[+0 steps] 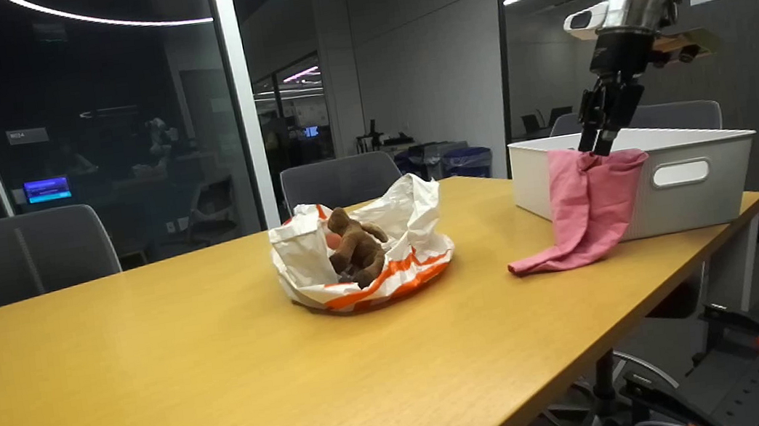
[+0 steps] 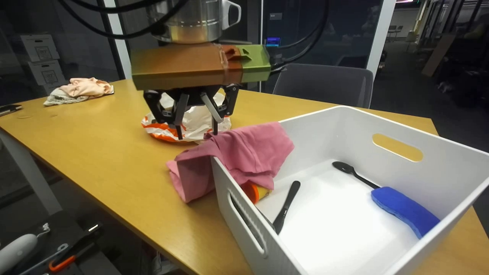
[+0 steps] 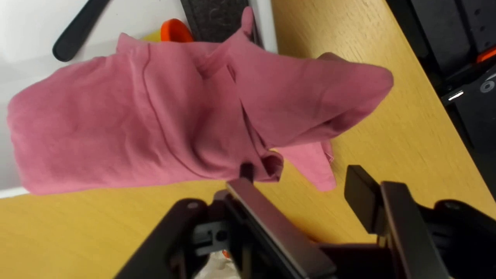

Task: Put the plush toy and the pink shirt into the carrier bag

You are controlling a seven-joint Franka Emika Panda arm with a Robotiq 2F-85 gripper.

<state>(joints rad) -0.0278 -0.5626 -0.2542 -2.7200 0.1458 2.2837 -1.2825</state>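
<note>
The pink shirt (image 2: pixel 244 152) is flopped over a corner of the bin (image 1: pixel 690 209), part tucked inside, with a tail hung down to the table (image 1: pixel 189 384). It is not held by the gripper (image 2: pixel 197 131), whose fingers are spread with nothing pinched. In the wrist view, the shirt is stretched from side to side, much the same way as the gap. Its edge is almost met by one finger (image 3: pixel 279 228) (a touch cannot be told), while the other is over the table. So a shift toward the bin is likely needed before a fold can be squeezed. The plush toy (image 1: pixel 358 249) is already tucked in the carrier bag (image 1: pixel 415 215).
</note>
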